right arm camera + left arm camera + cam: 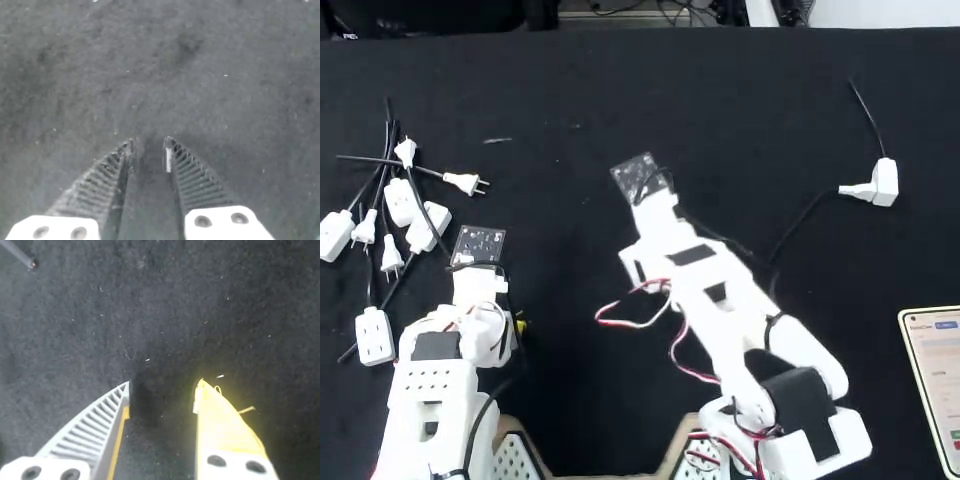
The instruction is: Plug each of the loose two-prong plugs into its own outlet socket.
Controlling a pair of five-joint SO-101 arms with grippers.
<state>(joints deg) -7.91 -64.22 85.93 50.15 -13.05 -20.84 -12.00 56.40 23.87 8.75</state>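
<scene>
Loose white two-prong plugs (466,182) on black cords lie tangled with white outlet sockets (401,201) at the table's left side. Another socket (375,335) lies nearer the front left. At the far right a white plug and socket pair (877,184) sits joined on its cord. The left arm (460,310) stands just right of the pile. Its gripper (162,392) is open over bare black cloth, with nothing between the fingers. The right arm (690,270) stretches to the table's middle. Its gripper (148,146) is open by a narrow gap, empty, above bare cloth.
Black cloth (560,90) covers the whole table. A phone-like screen (932,380) lies at the right edge. A black cord end (20,255) shows beyond the left gripper. Red and white wires (640,310) hang from the right arm.
</scene>
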